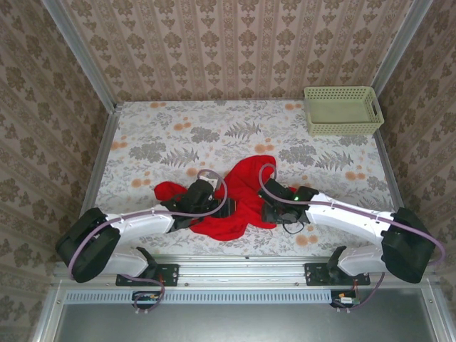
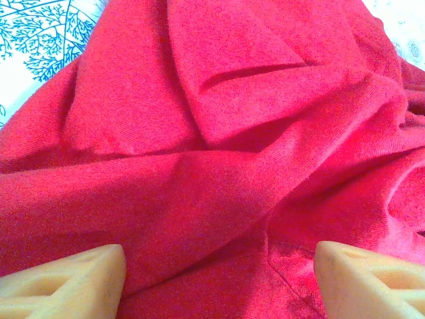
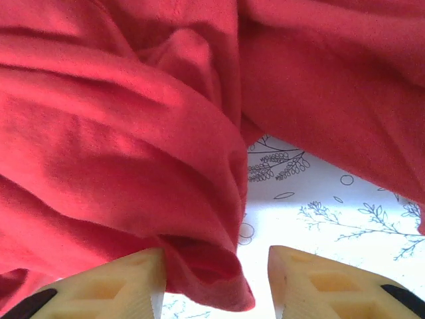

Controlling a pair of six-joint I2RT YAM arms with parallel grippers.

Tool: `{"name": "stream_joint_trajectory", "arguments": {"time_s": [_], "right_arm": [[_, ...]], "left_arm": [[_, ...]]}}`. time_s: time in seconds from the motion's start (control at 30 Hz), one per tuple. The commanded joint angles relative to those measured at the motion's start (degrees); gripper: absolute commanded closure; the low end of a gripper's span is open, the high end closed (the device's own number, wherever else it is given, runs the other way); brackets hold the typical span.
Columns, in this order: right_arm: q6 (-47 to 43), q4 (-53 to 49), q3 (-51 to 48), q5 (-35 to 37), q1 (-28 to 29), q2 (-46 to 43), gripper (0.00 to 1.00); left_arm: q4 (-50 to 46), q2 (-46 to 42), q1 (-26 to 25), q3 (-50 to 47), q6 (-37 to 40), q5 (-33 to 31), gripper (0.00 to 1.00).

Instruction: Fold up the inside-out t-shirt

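The crumpled bright red cloth t-shirt (image 1: 246, 189) lies on the flowered surface (image 1: 214, 128). The left hand (image 2: 219, 256) is wide over it; the right hand (image 3: 216, 256) stands open, narrower, around a fold.

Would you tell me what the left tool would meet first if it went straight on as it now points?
The red t-shirt, most likely: its bunched cloth lies straight ahead of the open left tool, though depth is unclear.

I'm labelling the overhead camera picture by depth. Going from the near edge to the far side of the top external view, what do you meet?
Metal mounting rail → red t-shirt → pale green basket → wallpapered wall.
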Motion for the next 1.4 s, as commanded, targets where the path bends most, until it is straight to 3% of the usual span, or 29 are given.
{"name": "stream_joint_trajectory", "arguments": {"time_s": [0.0, 0.1, 0.2, 0.33, 0.53, 0.67, 0.83, 0.93, 1.17, 1.27, 1.37], "right_arm": [[-1.0, -1.0, -0.4, -0.3, -0.3, 0.1, 0.68], [-2.2, -4.1, 1.1, 1.9, -0.2, -2.1, 0.88], [-4.5, -11.2, 4.5, 9.3, 0.3, -5.6, 1.0], [-8.8, -20.5, 9.2, 22.2, -0.9, -11.4, 1.0], [-15.9, -17.4, 14.8, 20.1, -1.2, -15.1, 1.0], [-16.7, -14.2, 15.2, 19.8, -1.2, -15.8, 1.0], [-18.0, -11.1, 14.4, 19.9, -1.5, -16.2, 1.0], [-18.4, -11.3, 14.2, 20.6, -1.9, -16.0, 1.0], [-18.3, -12.0, 12.6, 20.6, -3.7, -17.4, 1.0], [-18.3, -11.8, 12.3, 19.5, -5.6, -18.6, 1.0], [-19.3, -11.4, 12.9, 18.5, -7.2, -19.4, 1.0]], "left_arm": [[-1.2, -1.2, 0.1, -0.9, -0.2, -0.9, 0.24], [-2.6, -1.5, 0.5, -0.6, 0.0, -1.4, 0.24], [-4.4, -2.0, 2.6, -0.2, -0.2, -0.1, 0.24], [-10.7, -6.8, 8.3, 0.6, -0.7, 1.5, 0.24], [-36.0, -19.4, 11.6, 6.8, -0.4, -10.5, 0.17], [-45.7, -26.7, 21.6, 4.0, -3.3, -8.0, 0.15], [-37.2, -29.2, 37.4, -4.2, -1.5, 7.4, 0.13], [-28.3, -25.8, 42.4, -6.1, -1.7, 15.3, 0.13], [-17.3, -17.6, 42.9, -4.6, -0.4, 18.4, 0.21], [-14.4, -12.8, 43.1, -3.4, 0.1, 19.1, 0.31], [-13.6, -8.6, 43.0, -1.1, 1.1, 18.3, 0.47]]}}
